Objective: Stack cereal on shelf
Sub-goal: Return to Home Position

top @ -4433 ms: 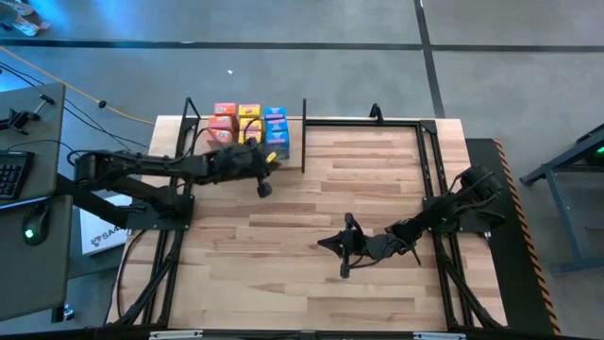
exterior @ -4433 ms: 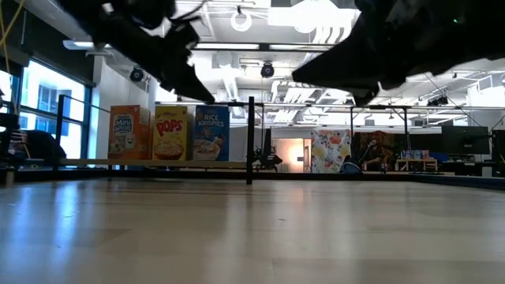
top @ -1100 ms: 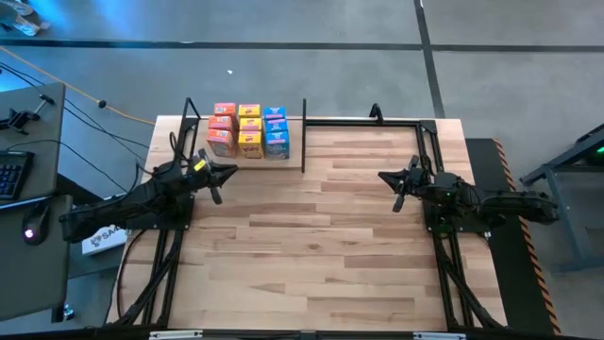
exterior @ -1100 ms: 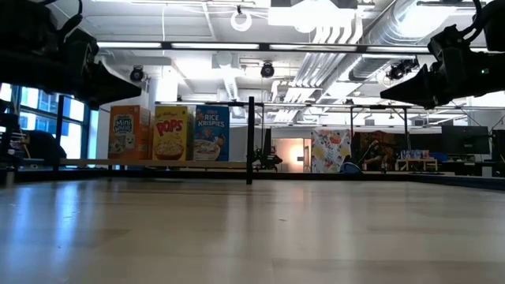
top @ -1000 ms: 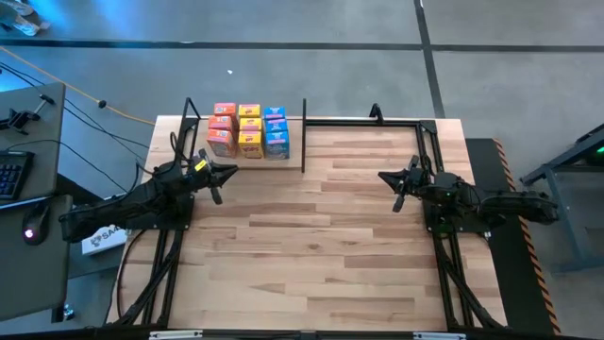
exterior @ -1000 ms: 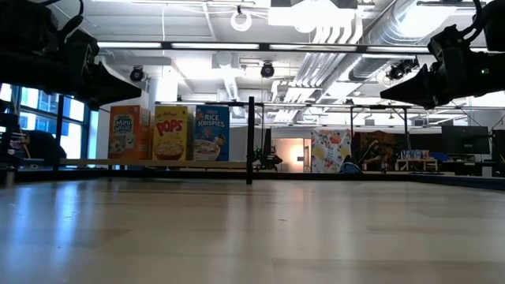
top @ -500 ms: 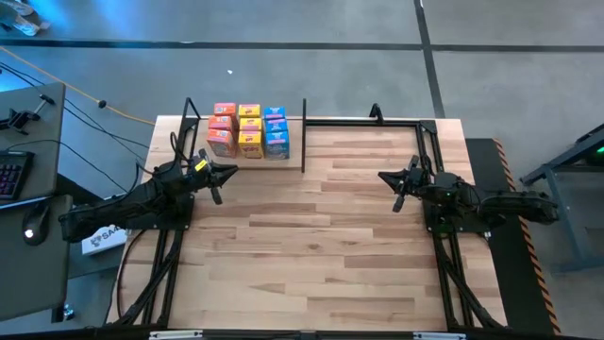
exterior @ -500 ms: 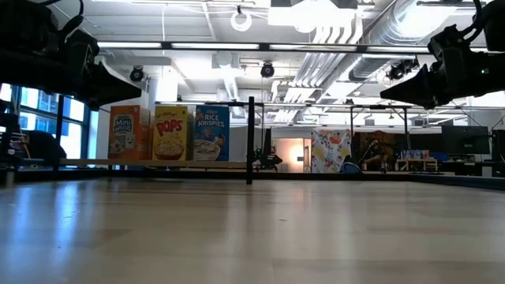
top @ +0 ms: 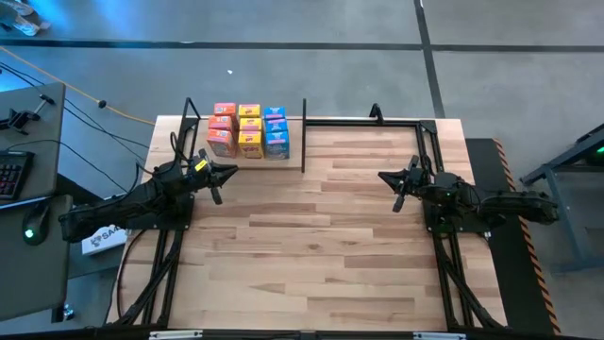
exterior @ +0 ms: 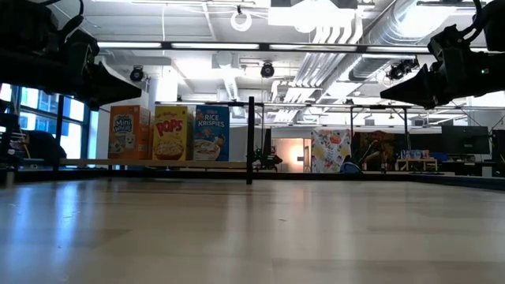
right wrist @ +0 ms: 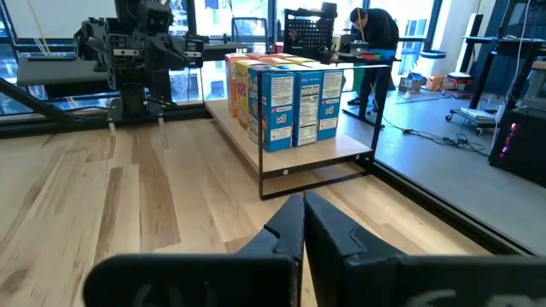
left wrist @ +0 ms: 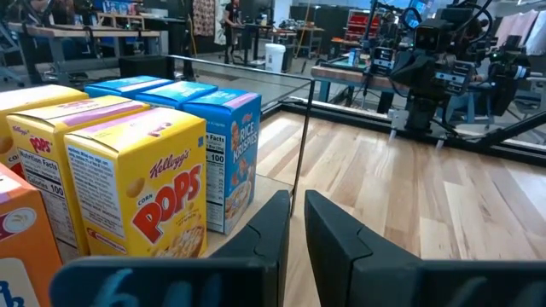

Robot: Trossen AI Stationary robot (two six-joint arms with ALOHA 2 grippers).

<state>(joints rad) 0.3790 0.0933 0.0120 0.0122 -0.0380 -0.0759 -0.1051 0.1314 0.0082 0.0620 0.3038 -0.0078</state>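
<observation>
Yellow cardboard carries the clearest print: the yellow boxes [left wrist: 141, 183] read "Kellogg's Corn POPS", with "Nutrition Facts" and "100" on the side panel. The blue boxes [left wrist: 226, 149] next to them read "Rice Krispies", and the orange boxes [exterior: 129, 132] read "Mini Wheats". All nine stand upright on the shelf [right wrist: 328, 153] at the far left corner of the tabletop [top: 311, 246], three rows of three. Orange is nearest the left edge and yellow is in the middle. Blue is just beside the black post [exterior: 250, 140] that closes the shelf on its right side.

The left tool [left wrist: 297, 198] is near the left edge, just in front of the shelf and apart from the boxes. Its fingers are pressed nearly together, with only a thin slit between them, and they pinch nothing. The right tool [right wrist: 303, 198] is near the right edge, its fingers pressed together around nothing. Between the two tools lies a broad stretch of striped wood.
</observation>
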